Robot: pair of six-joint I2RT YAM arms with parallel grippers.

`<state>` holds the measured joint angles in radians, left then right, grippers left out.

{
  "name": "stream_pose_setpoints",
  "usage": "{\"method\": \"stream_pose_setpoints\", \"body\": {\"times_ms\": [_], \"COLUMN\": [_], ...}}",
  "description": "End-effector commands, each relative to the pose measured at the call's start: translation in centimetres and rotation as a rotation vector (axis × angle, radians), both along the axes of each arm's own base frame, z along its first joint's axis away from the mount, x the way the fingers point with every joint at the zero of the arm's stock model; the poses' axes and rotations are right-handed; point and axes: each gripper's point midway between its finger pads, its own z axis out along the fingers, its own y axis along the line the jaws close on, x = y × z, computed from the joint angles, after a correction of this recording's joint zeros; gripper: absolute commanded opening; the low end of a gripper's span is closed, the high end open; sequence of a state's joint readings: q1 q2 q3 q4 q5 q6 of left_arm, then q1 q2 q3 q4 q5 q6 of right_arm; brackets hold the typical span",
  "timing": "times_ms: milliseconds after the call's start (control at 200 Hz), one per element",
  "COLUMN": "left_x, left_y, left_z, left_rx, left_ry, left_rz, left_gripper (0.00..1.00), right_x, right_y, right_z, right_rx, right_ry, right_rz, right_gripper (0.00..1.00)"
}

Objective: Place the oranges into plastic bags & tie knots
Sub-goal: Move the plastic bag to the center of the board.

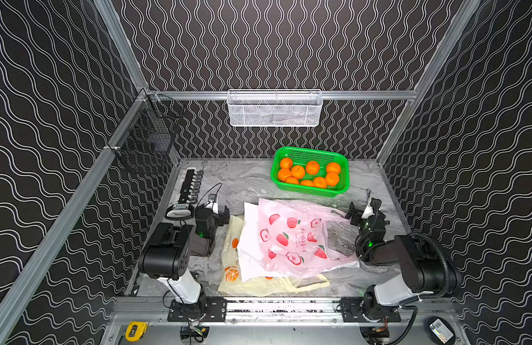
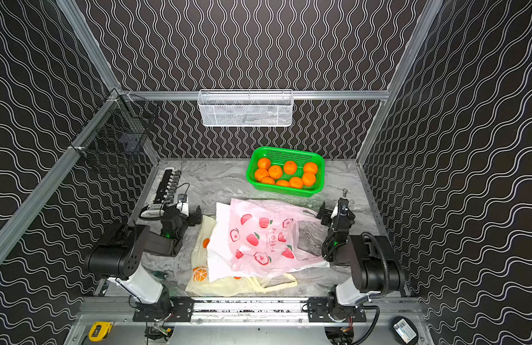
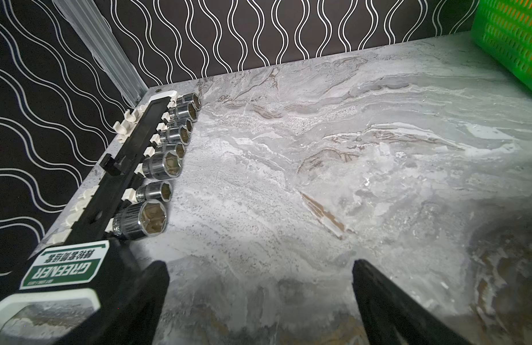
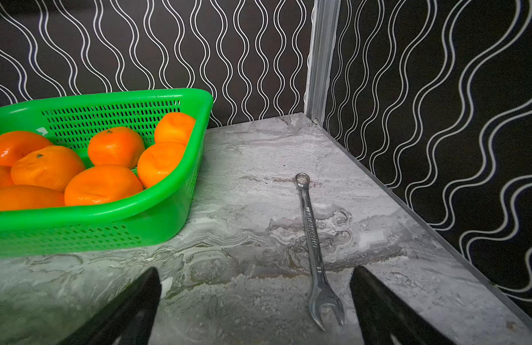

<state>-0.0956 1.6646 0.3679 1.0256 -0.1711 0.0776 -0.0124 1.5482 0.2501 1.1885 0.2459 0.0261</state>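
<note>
Several oranges lie in a green perforated basket at the back right of the table. Three plastic bags lie flat in a loose pile at the table's middle: a pink fruit-print bag on top, a white bag under it, and a pale yellow bag at the bottom. Left of the pile, my left gripper is open over bare table. Right of the pile, my right gripper is open and holds nothing.
A socket rail lies along the left wall. A steel wrench lies just ahead of the right gripper. A white mesh basket hangs on the back wall and a black wire basket on the left.
</note>
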Motion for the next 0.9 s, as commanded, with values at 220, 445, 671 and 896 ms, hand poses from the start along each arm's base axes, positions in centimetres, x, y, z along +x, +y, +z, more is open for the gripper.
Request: {"method": "stream_pose_setpoints", "body": {"times_ms": [220,445,671,896], "left_x": [0.14,0.14,0.2,0.01], "left_y": [0.04,-0.01,-0.04,0.14], "left_z": [0.35,0.3,0.25,0.38], "left_rx": [-0.014,-0.015,-0.015,-0.006], "left_ry": [-0.014,-0.013,-0.009,-0.019], "left_rz": [-0.006,-0.009,-0.011,0.005], "left_gripper": [0.99,0.99,0.99,0.99], "right_x": [0.18,0.23,0.2,0.04], "right_y": [0.08,0.04,0.03,-0.06], "right_z": [0.72,0.73,0.66,0.75], "right_rx": [0.008,0.009,0.008,0.002], "right_ry": [-0.029,-0.029,-0.027,-0.032], "right_rz": [0.003,0.002,0.002,-0.003], "right_gripper": [1.0,1.0,1.0,1.0]}}
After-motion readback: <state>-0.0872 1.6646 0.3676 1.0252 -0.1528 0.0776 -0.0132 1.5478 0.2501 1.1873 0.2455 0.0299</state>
